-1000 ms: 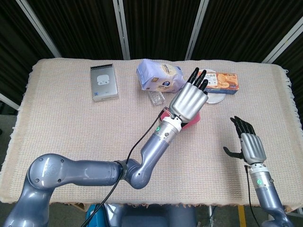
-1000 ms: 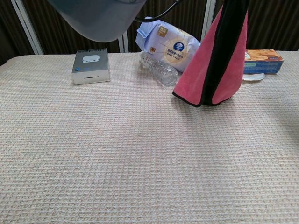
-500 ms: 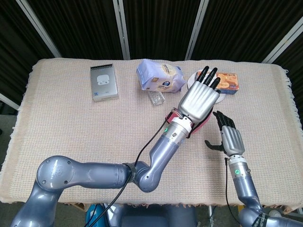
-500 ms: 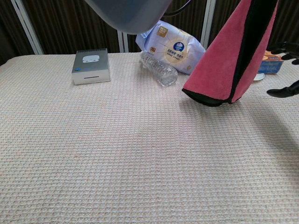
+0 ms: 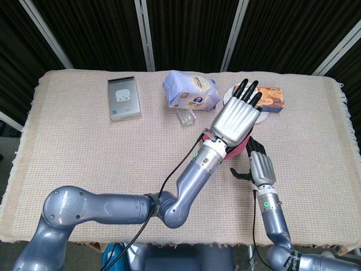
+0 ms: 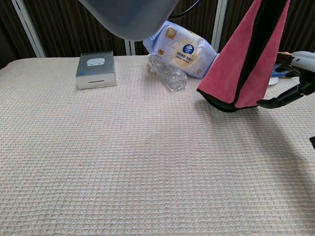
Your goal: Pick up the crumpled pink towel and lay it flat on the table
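Observation:
The pink towel (image 6: 244, 54) with a black edge hangs folded above the table, its lower end just off the cloth. My left hand (image 5: 236, 117) holds it from above, fingers stretched toward the far edge; in the head view only slivers of the pink towel (image 5: 232, 150) show under the hand. My right hand (image 5: 258, 165) is raised beside the towel's right side with its fingers apart and nothing in them. In the chest view a dark finger of the right hand (image 6: 288, 95) reaches close to the towel's lower corner; I cannot tell whether it touches.
At the back stand a grey box (image 5: 124, 99), a pale purple packet (image 5: 190, 90), a clear bottle (image 5: 186, 117), an orange biscuit box (image 5: 271, 97) and a white plate (image 5: 261, 117). The woven table cloth (image 6: 123, 162) spreads wide in front. My left forearm (image 6: 129, 14) crosses overhead.
The left hand carried the towel right and slightly up, then held about still. The right hand moved left across the table and now stands beside the towel.

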Robot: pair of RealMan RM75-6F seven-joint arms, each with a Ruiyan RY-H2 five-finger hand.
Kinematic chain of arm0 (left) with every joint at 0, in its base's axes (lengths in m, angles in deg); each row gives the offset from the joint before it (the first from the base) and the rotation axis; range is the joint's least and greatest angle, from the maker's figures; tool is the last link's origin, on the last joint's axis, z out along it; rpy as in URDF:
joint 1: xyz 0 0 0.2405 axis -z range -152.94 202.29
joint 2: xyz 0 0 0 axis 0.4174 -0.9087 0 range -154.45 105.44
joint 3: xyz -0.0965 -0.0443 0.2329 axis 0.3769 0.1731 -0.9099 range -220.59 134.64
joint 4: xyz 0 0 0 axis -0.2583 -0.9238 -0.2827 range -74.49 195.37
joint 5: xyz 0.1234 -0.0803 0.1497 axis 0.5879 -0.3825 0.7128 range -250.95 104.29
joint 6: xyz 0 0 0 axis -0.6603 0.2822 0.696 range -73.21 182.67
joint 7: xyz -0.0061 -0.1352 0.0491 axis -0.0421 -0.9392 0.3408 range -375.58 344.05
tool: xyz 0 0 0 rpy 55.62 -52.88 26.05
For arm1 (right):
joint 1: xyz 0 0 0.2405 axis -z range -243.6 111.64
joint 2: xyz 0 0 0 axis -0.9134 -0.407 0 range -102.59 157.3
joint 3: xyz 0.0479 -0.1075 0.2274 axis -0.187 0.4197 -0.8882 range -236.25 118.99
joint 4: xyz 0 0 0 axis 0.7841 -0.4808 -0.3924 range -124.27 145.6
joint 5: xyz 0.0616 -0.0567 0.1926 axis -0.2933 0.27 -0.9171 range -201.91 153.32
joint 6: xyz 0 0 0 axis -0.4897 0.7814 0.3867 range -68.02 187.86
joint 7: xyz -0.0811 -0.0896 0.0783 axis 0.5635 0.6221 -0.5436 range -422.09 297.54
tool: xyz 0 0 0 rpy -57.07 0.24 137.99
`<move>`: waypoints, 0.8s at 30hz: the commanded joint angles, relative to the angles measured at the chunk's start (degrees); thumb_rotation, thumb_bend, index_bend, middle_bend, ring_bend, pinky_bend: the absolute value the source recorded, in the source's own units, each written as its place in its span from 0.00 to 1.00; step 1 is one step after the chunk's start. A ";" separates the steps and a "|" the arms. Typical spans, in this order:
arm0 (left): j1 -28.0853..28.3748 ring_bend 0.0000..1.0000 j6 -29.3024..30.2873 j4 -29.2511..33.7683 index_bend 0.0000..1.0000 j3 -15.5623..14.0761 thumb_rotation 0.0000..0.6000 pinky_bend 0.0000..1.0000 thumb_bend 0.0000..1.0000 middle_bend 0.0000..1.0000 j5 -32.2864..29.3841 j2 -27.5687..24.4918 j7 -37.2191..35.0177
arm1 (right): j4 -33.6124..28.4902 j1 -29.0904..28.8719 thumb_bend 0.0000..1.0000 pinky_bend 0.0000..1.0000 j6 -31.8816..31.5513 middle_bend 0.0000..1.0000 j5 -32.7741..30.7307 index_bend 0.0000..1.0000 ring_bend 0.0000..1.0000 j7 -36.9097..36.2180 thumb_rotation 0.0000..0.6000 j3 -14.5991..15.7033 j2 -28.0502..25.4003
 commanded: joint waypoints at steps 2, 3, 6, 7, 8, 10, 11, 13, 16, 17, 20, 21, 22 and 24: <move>0.02 0.00 0.23 0.01 0.59 0.11 1.00 0.02 0.61 0.18 0.13 -0.01 -0.02 | 0.15 -0.82 0.26 0.00 -0.76 0.00 -1.61 0.00 0.00 1.34 1.00 -0.31 1.57; 0.06 0.00 0.27 0.00 0.59 0.24 1.00 0.02 0.61 0.18 0.05 0.01 -0.05 | 0.20 -0.97 0.26 0.00 -0.82 0.00 -1.86 0.00 0.00 1.58 1.00 -0.29 1.87; 0.28 0.00 0.27 -0.07 0.59 0.55 1.00 0.02 0.61 0.18 -0.19 0.09 0.04 | 0.66 -1.36 0.26 0.00 -1.01 0.00 -2.59 0.00 0.00 2.15 1.00 -0.18 2.85; 0.37 0.00 0.27 -0.11 0.59 0.65 1.00 0.02 0.61 0.18 -0.27 0.14 0.08 | 0.94 -1.47 0.26 0.00 -1.04 0.00 -2.84 0.00 0.00 2.29 1.00 -0.13 3.19; 0.51 0.00 0.32 -0.16 0.59 0.78 1.00 0.02 0.61 0.18 -0.31 0.21 0.10 | 1.20 -1.58 0.26 0.00 -1.08 0.00 -3.06 0.00 0.00 2.41 1.00 -0.06 3.56; 0.72 0.00 0.36 -0.32 0.59 1.01 1.00 0.02 0.61 0.18 -0.40 0.38 0.08 | 1.62 -1.72 0.26 0.00 -1.04 0.00 -3.31 0.00 0.00 2.45 1.00 0.01 4.01; 0.87 0.00 0.36 -0.44 0.59 1.11 1.00 0.02 0.61 0.18 -0.47 0.47 0.15 | 1.90 -1.80 0.26 0.00 -1.00 0.00 -3.49 0.00 0.00 2.45 1.00 0.00 4.23; 1.16 0.00 0.57 -0.78 0.59 1.34 1.00 0.02 0.61 0.18 -0.55 0.69 0.26 | 2.32 -1.93 0.26 0.00 -0.97 0.00 -3.77 0.00 0.00 2.26 1.00 -0.19 4.57; 1.53 0.00 0.90 -1.21 0.59 1.88 1.00 0.02 0.61 0.19 -0.87 1.14 0.16 | 2.73 -2.08 0.26 0.00 -1.24 0.00 -3.79 0.00 0.00 2.22 1.00 -0.35 5.01; 1.71 0.00 1.18 -1.35 0.59 2.18 1.00 0.02 0.61 0.19 -1.21 1.37 0.24 | 2.88 -2.11 0.26 0.00 -1.32 0.00 -3.82 0.00 0.00 2.16 1.00 -0.39 5.19; 2.47 0.00 1.95 -1.88 0.59 2.72 1.00 0.02 0.61 0.19 -2.24 1.98 1.39 | 3.12 -2.21 0.26 0.00 -1.39 0.00 -3.93 0.00 0.00 2.05 1.00 -0.40 5.69; 2.85 0.00 2.26 -2.15 0.59 2.75 1.00 0.02 0.61 0.19 -2.45 2.18 2.09 | 3.18 -2.25 0.26 0.00 -1.39 0.00 -3.91 0.00 0.00 2.05 1.00 -0.33 5.87; 3.22 0.00 2.73 -2.50 0.59 2.75 1.00 0.02 0.61 0.19 -2.61 2.44 2.81 | 3.23 -2.28 0.26 0.00 -1.41 0.00 -3.90 0.00 0.00 2.08 1.00 -0.26 6.02; 4.00 0.00 3.82 -3.33 0.59 2.81 1.00 0.02 0.61 0.19 -2.79 3.13 4.13 | 3.29 -2.36 0.26 0.00 -1.42 0.00 -4.08 0.00 0.00 2.23 1.00 -0.17 6.37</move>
